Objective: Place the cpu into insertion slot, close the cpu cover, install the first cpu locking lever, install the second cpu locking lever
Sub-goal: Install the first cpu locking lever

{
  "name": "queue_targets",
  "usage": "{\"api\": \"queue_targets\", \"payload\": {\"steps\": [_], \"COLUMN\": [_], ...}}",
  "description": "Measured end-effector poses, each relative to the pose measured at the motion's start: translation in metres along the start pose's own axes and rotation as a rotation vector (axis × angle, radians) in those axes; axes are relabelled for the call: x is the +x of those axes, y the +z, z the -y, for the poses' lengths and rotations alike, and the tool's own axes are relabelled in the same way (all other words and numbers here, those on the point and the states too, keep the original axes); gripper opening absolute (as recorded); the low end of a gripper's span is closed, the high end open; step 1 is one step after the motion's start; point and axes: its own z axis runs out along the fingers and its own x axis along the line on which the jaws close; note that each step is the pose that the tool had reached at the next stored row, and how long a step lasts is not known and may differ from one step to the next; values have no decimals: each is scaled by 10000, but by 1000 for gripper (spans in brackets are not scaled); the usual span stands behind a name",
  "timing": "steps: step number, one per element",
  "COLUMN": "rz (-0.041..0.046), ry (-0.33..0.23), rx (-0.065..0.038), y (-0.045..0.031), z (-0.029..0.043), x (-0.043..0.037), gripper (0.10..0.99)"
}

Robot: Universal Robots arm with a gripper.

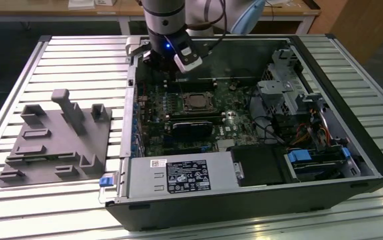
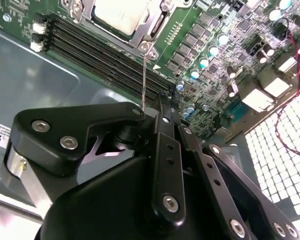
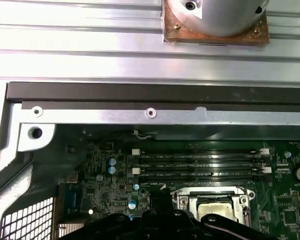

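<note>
Starting at the exterior view's left, we see a grey moulded plastic fixture plate (image 1: 51,145) lying on the ribbed aluminium counter (image 1: 78,65), just beside the open black metal computer case (image 1: 245,210). Over the case's far left corner hangs the silver-and-black robot arm (image 1: 165,20), its black gripper (image 1: 170,70) down near the green circuit board (image 1: 230,120). In the second wrist view the fingers (image 2: 164,127) look drawn together at the tips. A thin silvery wire lever (image 2: 144,82) stands up from the socket's corner to meet them; whether they pinch it we cannot tell. Next to the right, the small square silver-beige cpu (image 1: 195,103) sits in the silver-rimmed insertion slot (image 1: 184,102). The thin silvery cpu cover (image 2: 157,25) lies flat around the chip, beside the long black memory slots (image 2: 100,52). Farthest right stands a grey metal drive cage (image 1: 291,90).
</note>
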Motion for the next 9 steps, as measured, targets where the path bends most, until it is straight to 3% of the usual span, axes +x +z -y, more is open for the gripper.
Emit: {"api": "queue_targets", "payload": {"steps": [2,5,9], "rz": [-1,-3,-3], "ry": [2,12,15], "rx": [-33,-180,-227], "y": [18,31,44], "z": [4,7,8], "x": [1,-1,-73], "gripper": [106,106,106]}}
